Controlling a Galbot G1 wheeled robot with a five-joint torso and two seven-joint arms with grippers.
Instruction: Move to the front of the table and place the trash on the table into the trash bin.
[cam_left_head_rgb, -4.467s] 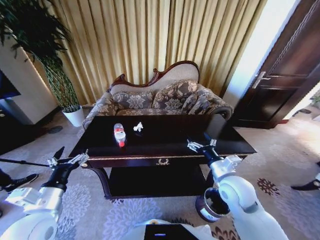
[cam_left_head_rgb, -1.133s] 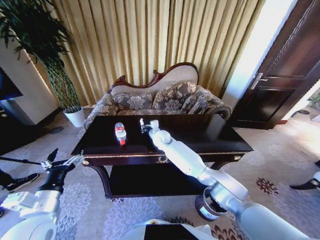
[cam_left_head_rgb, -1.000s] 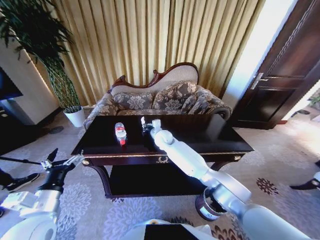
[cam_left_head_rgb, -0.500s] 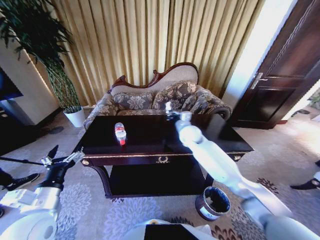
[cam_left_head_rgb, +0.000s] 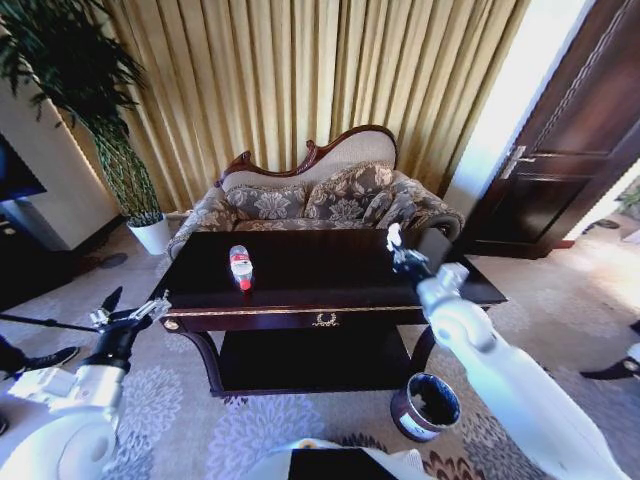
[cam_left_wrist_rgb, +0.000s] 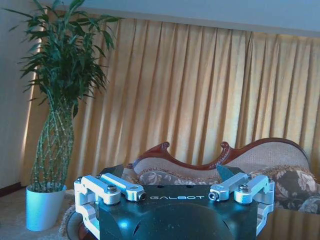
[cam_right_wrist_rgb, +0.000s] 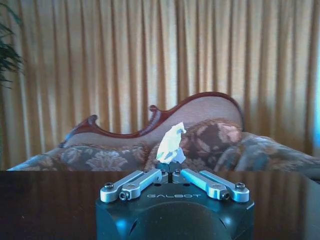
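While the trash bin (cam_left_head_rgb: 424, 404) sits on the carpet by the table's (cam_left_head_rgb: 330, 285) right leg showing its black liner, I see my right gripper (cam_right_wrist_rgb: 171, 174) pinching a paper scrap (cam_right_wrist_rgb: 171, 144) above the table. Left gripper (cam_left_wrist_rgb: 175, 192), marked GALBOT, hangs spread wide. Bottle (cam_left_head_rgb: 239, 268) lies on the tabletop.

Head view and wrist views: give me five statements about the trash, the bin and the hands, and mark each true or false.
1. The right hand is shut on a crumpled paper scrap. True.
2. The bottle lies inside the bin. False: it lies on the table.
3. The bin stands on the carpet by the table's right front leg. True.
4. The left hand holds the bottle. False: it is open and empty, off the table's left front corner.
5. The right hand hangs directly over the bin. False: it is above the tabletop.
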